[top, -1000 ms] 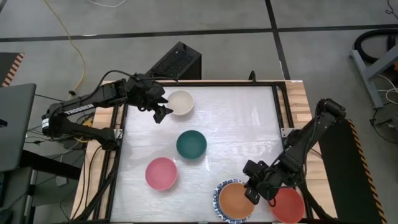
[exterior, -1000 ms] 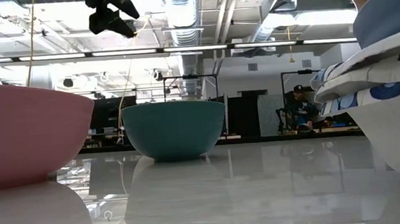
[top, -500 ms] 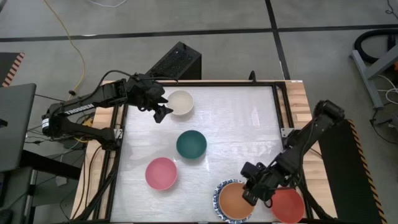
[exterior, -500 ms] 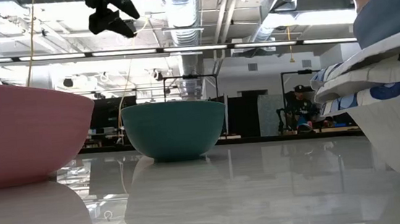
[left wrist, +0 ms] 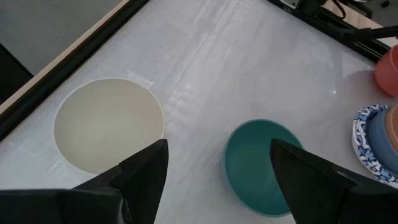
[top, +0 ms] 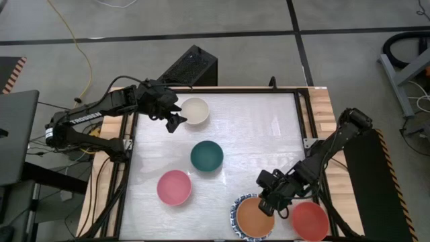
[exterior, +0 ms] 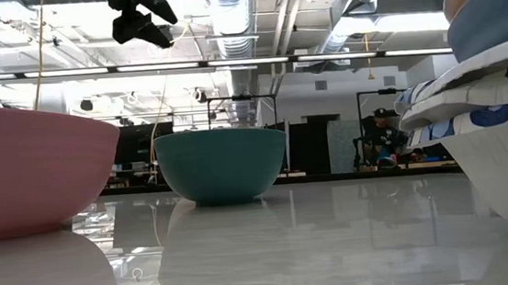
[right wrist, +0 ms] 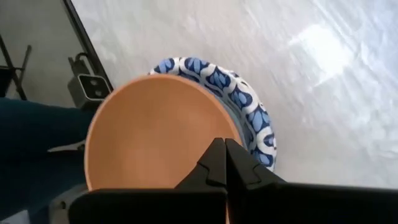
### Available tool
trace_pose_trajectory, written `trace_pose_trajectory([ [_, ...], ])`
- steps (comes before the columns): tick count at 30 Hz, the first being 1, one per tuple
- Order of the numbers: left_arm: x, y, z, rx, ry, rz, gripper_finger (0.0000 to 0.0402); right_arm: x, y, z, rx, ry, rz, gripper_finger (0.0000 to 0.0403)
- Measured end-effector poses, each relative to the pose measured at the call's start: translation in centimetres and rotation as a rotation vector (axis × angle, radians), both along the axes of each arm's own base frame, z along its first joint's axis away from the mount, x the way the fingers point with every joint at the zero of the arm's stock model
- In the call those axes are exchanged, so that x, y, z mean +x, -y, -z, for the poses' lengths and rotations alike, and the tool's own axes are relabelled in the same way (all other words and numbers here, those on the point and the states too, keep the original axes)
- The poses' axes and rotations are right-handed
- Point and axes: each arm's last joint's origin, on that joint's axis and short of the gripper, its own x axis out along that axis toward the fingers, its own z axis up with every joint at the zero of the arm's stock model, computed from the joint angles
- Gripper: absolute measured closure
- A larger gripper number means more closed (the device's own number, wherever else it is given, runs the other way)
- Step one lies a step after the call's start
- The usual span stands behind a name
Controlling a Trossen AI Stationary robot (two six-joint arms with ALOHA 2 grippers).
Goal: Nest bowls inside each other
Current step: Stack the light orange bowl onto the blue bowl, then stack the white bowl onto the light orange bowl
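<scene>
A stack of bowls stands near the front right, with an orange bowl nested on top of a blue-patterned bowl. A red bowl sits beside it on the right. A pink bowl, a dark green bowl and a cream bowl each rest on their bases. My right gripper is shut at the orange bowl's right rim. My left gripper hovers open beside the cream bowl, with nothing between its fingers. My right gripper's shut fingertips slant down from the right at the orange bowl's rim. I cannot tell whether they touch it. Nothing shows between the fingers.
A black frame borders the white table top. Bare table lies between the dark green bowl and the right frame. In the low view the pink bowl and the stack fill the near sides.
My right gripper has shifted a little toward the table's left, from the gap between the orange and red bowls to the orange bowl's rim, staying shut. No bowl has moved.
</scene>
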Motion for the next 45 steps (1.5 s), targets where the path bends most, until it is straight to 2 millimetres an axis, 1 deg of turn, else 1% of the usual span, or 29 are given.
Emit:
trace_pose_trajectory([
  [8, 0.0, 0.0, 0.0, 0.006, -0.001, 0.004, 0.0132, 0.3, 0.5, 0.1, -0.043, 0.0, -0.012, 0.0395],
  [12, 0.4, 0.0, 0.5, -0.009, -0.011, 0.058, 0.0132, 0.6, 1.4, 0.2, -0.064, -0.017, 0.021, 0.0382],
  [15, 1.0, 0.0, 1.9, -0.062, -0.052, 0.11, 0.0132, 0.9, 2.2, 0.3, -0.086, -0.035, 0.059, 0.0366],
  [17, 1.4, -0.2, 2.7, -0.049, -0.091, 0.109, 0.0132, 1.0, 2.7, 0.5, -0.102, -0.062, 0.089, 0.0355],
  [19, 1.9, -0.6, 3.4, 0.014, -0.143, 0.067, 0.0132, 1.0, 3.1, 0.6, -0.115, -0.079, 0.102, 0.0344],
  [21, 2.6, -1.1, 4.0, 0.083, -0.181, 0.068, 0.0132, 1.0, 3.3, 0.6, -0.13, -0.088, 0.107, 0.0333],
  [24, 3.9, -1.8, 5.4, 0.152, -0.254, 0.141, 0.0132, 1.1, 3.5, 0.6, -0.142, -0.079, 0.111, 0.0316],
  [29, 6.2, -3.2, 8.6, 0.242, -0.397, 0.252, 0.0132, 1.3, 3.7, 0.6, -0.142, -0.078, 0.122, 0.0292],
  [32, 7.5, -4.2, 10.2, 0.28, -0.418, 0.298, 0.0132, 1.3, 3.8, 0.6, -0.142, -0.078, 0.123, 0.0285],
  [34, 8.0, -4.9, 11.1, 0.297, -0.44, 0.32, 0.0132, 1.3, 3.7, 0.6, -0.134, -0.078, 0.135, 0.0285],
  [41, 8.9, -6.9, 14.2, 0.349, -0.557, 0.372, 0.0132, 1.1, 3.5, 0.6, -0.126, -0.08, 0.141, 0.0284],
  [45, 9.5, -7.6, 16.2, 0.314, -0.591, 0.397, 0.0133, 1.1, 3.5, 0.6, -0.125, -0.081, 0.142, 0.0284],
])
